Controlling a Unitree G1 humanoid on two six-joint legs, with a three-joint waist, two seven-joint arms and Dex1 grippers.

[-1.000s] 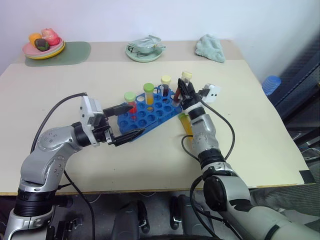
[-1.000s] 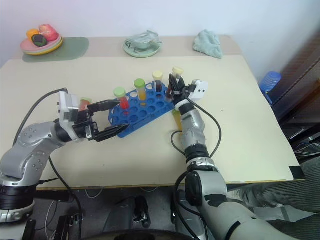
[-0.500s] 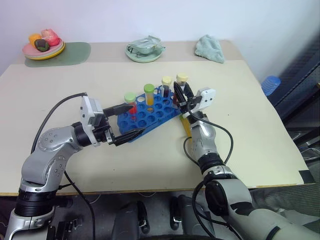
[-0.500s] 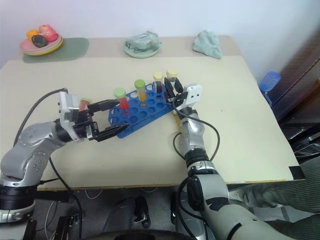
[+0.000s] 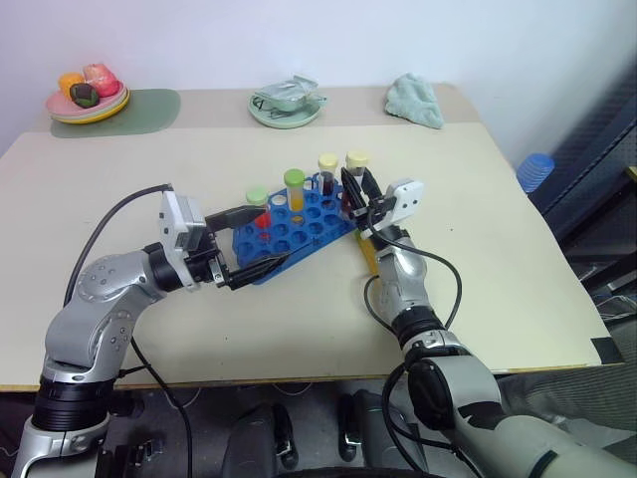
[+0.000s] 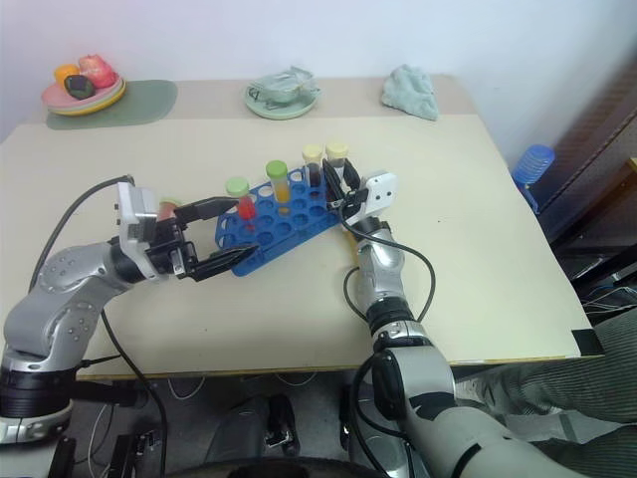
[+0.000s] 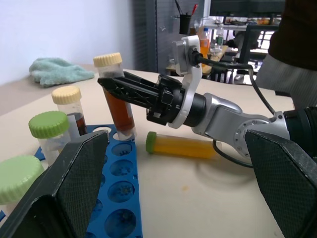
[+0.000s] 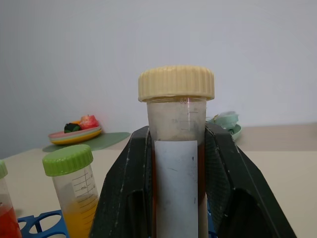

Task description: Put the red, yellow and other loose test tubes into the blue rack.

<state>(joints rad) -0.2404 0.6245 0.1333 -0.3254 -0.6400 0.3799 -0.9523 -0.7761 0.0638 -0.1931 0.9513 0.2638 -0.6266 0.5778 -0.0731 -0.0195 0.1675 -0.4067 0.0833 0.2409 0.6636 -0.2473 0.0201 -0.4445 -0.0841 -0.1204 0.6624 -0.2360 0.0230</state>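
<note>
Fingers of your left gripper [image 5: 251,246] stood spread wide, hovering above the left end of the blue rack [image 5: 299,223] mid-table. Just beyond, your right gripper [image 5: 356,194] stayed clamped on a cream-capped tube of dark brown liquid [image 7: 115,94]; within the last second you had rolled it from a lean to nearly upright and brought it in over the rack's right edge, so seating looked close. A green-capped yellow tube [image 7: 182,146] lay loose beside the rack.

Green-capped tube [image 8: 74,193]: "ml" by grad. marks; nothing else legible.
</note>
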